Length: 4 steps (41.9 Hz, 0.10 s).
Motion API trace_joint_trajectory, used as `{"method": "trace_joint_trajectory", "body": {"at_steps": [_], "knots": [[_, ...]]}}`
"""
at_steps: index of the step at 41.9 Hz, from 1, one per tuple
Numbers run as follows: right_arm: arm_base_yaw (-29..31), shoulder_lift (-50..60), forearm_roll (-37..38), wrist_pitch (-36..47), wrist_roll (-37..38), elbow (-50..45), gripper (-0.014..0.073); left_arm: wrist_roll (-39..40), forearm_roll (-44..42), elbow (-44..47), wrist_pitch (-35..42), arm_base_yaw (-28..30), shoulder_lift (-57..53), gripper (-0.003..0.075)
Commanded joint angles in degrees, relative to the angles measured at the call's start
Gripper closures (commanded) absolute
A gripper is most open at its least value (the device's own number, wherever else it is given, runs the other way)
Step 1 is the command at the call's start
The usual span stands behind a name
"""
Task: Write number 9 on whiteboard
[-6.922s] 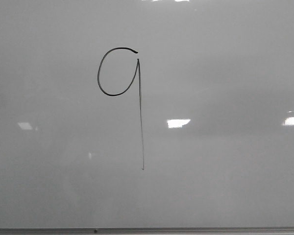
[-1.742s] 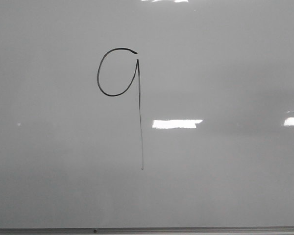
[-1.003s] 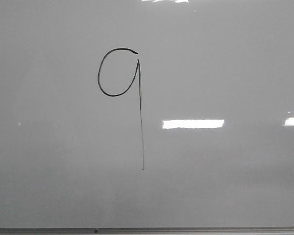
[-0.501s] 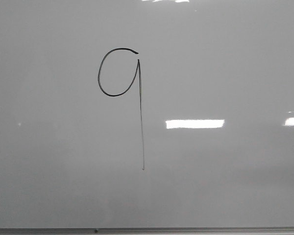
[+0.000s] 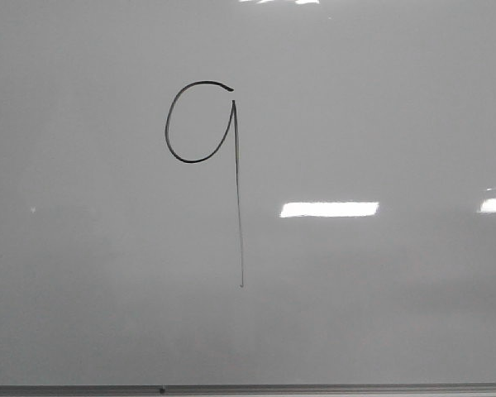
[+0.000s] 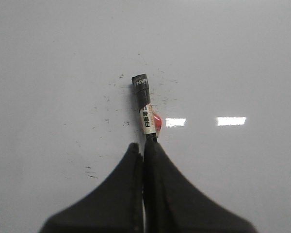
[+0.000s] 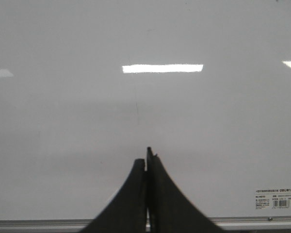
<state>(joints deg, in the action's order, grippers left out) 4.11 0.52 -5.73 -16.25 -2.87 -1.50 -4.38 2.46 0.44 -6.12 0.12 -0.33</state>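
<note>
Number 9 (image 5: 234,178) finished on whiteboard (image 5: 397,99), above its bottom frame edge. Left gripper (image 6: 143,148) closed, empty, in front of marker on board (image 6: 145,109); right gripper (image 7: 146,162) closed, empty. Risk: stray marks if uncapped tip drags across board.

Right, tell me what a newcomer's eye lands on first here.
The black number 9 stands out, drawn left of centre on the glossy whiteboard, its thin tail running far down. Next, the left gripper, shut and empty, in front of a marker on ink-speckled board.
</note>
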Motion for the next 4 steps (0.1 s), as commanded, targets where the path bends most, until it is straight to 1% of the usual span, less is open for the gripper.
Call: {"method": "trace_joint_trajectory", "body": {"at_steps": [1, 4], "knots": [[0.4, 1.1, 0.6, 3.8, -0.1, 0.1, 0.0661, 0.6, 0.0, 0.1, 5.0, 0.0, -1.1, 0.0739], [0.4, 1.1, 0.6, 3.8, -0.1, 0.1, 0.0661, 0.6, 0.0, 0.1, 5.0, 0.0, -1.1, 0.0739]]}}
